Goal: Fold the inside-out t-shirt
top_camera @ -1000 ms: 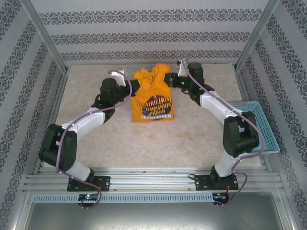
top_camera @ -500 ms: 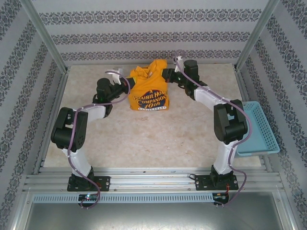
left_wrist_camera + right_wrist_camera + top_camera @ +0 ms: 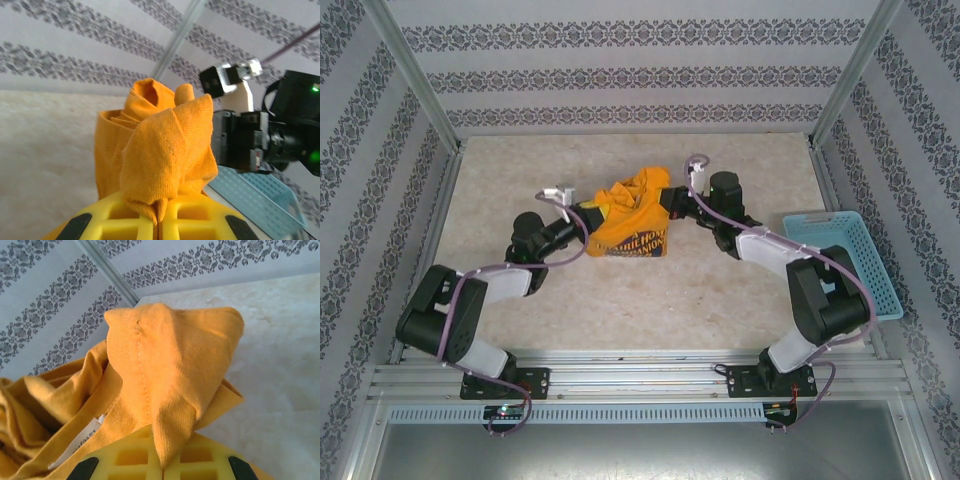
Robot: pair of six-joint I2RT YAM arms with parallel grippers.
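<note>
Left fingers and right fingers each clamp a fold of the t-shirt, bunched slightly toward 12 o'clock of the worktop centre; both pinches look thin; a pull may free one.

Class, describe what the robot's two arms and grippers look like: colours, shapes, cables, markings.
The left arm and right arm have white links between bulky black joints, with a thin purple cable looped along each. The left gripper and right gripper have yellow grid-moulded fingers with black oval marks.
</note>
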